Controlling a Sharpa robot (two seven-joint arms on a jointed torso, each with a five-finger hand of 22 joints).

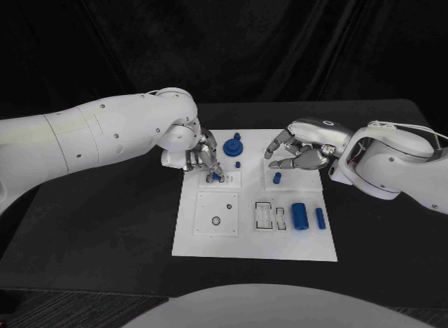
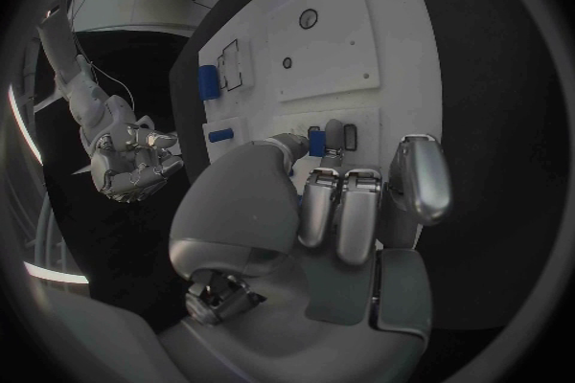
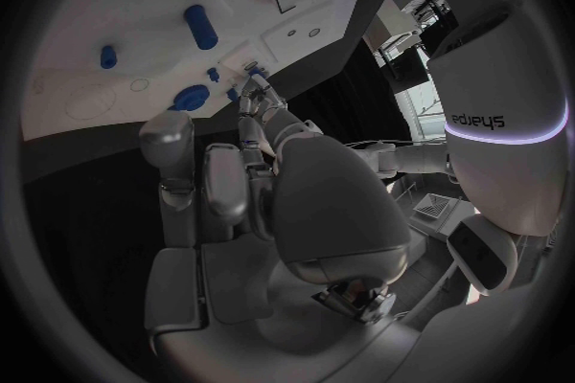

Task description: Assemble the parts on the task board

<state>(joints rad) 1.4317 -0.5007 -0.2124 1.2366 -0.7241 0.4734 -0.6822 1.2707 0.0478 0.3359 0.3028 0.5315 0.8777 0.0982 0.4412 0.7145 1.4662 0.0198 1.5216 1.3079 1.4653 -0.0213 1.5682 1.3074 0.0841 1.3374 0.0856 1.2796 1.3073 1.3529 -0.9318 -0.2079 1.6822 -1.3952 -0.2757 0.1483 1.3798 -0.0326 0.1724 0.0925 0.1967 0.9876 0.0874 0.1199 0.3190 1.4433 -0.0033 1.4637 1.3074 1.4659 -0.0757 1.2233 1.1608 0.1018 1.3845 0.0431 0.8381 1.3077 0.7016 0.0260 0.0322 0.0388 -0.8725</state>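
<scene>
1. Board (image 1: 253, 249) lay flat mid-table, white, rigid plate. Looked stable enough to take insertion loads without being held; nothing to grip there.
2. Left hand (image 1: 199, 156) sat over the board's far-left corner, fingertips down on a small blue peg (image 1: 216, 177) at the square fixture there. In the left wrist view, the peg (image 2: 316, 142) sat between thumb and fingertips, so I read it as pinched.
3. Right hand (image 1: 301, 152) hovered above the board's far-right area, fingers curled loosely, nothing in them that I could see. It was near a short blue peg (image 1: 277, 178) but not touching it.
4. Knob (image 1: 234, 145), blue, disc-shaped with a stem on top, stood at the far edge between the hands. Likely hard plastic, light; take it by the rim or stem.
5. Cylinder (image 1: 300, 215) lay near the right edge beside the slotted pocket. Smooth and round, so likely to roll or slip; pinch across the middle.
6. Pin (image 1: 321, 217) lay just right of the cylinder. Thin, light, rigid; a fingertip pinch at mid-length should keep it from tilting.
</scene>
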